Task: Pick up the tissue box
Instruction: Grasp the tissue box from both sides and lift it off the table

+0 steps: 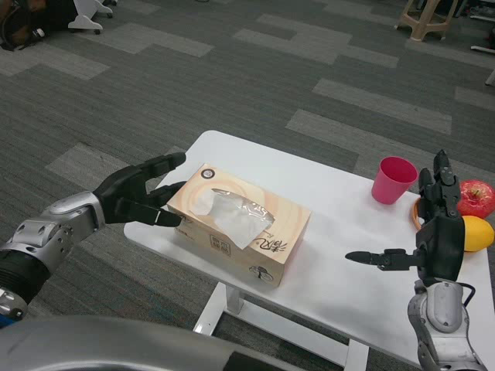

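Observation:
A tan tissue box (241, 225) with a white tissue sticking out of its top lies on the near left part of the white table (340, 232). My left hand (139, 195) is at the box's left end with its fingers spread; the fingertips reach the box's left side, though contact is unclear. My right hand (429, 239) hovers over the table's right side, well away from the box, fingers spread and holding nothing.
A pink cup (393, 180) stands at the back right of the table. Behind my right hand a plate holds a red apple (476, 198) and a yellow fruit (476, 233). Grey carpet surrounds the table; a stool (428, 19) stands far back.

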### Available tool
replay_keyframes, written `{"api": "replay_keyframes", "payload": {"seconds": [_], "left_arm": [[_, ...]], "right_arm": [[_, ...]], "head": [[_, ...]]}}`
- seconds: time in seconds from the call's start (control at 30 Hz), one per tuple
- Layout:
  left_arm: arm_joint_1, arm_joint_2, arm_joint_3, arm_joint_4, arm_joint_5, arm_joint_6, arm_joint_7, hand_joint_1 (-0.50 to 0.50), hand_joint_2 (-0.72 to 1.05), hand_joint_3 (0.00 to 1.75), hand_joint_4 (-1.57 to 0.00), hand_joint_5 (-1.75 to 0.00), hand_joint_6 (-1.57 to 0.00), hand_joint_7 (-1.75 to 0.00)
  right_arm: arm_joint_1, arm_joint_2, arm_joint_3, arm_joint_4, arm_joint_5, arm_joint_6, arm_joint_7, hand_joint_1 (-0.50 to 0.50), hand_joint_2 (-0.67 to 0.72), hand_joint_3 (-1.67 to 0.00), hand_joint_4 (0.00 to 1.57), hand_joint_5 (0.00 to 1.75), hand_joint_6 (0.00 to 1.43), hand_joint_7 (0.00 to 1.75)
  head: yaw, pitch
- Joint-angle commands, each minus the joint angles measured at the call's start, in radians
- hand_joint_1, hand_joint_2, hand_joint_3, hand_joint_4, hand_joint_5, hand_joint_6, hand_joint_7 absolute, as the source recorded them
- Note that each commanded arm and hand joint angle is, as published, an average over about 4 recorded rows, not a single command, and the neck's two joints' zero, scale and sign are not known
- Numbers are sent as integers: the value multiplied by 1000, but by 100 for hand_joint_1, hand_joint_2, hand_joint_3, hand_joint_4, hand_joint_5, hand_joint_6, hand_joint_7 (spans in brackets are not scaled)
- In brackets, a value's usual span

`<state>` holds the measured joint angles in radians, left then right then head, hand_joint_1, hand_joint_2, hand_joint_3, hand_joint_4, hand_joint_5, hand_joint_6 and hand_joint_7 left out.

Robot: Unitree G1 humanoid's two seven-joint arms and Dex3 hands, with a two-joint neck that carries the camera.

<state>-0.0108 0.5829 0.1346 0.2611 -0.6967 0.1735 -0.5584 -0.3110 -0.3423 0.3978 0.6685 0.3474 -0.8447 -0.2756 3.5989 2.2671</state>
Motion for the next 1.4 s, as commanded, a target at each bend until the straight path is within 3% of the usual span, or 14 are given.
{"api": "replay_keyframes", "payload": {"seconds": [0.03, 0.47, 0.8, 0.93, 1.4], "left_arm": [[-33, 14, -51, -18, 9, -3, -8, 50, 105, 35, 0, -21, 0, 0], [-74, 12, -150, -25, 17, -6, -9, 50, 105, 35, 0, -21, 0, 0], [-104, 5, -200, -24, 24, -12, -9, 50, 105, 35, 0, -21, 0, 0], [-116, 3, -222, -21, 25, -16, -9, 50, 105, 35, 0, -21, 0, 0], [-147, -13, -262, -11, 36, -26, -9, 50, 105, 35, 0, -21, 0, 0]], "right_arm": [[4, -9, 2, -6, 4, -5, 1, -38, 22, -16, 0, 0, 0, 0], [10, -16, 23, -7, 4, 1, 22, -33, 22, -16, 0, 0, 0, 0], [26, -31, 58, -7, 4, 43, 121, -33, 15, -16, 0, 0, 0, 0], [27, -37, 62, -7, 4, 55, 162, -32, 11, -16, 0, 0, 0, 0], [68, -59, 70, 0, 4, 60, 227, -29, 9, -16, 0, 0, 0, 0]], "head": [[-24, 0], [-174, -17], [-332, -24], [-410, 10], [-416, 47]]}}
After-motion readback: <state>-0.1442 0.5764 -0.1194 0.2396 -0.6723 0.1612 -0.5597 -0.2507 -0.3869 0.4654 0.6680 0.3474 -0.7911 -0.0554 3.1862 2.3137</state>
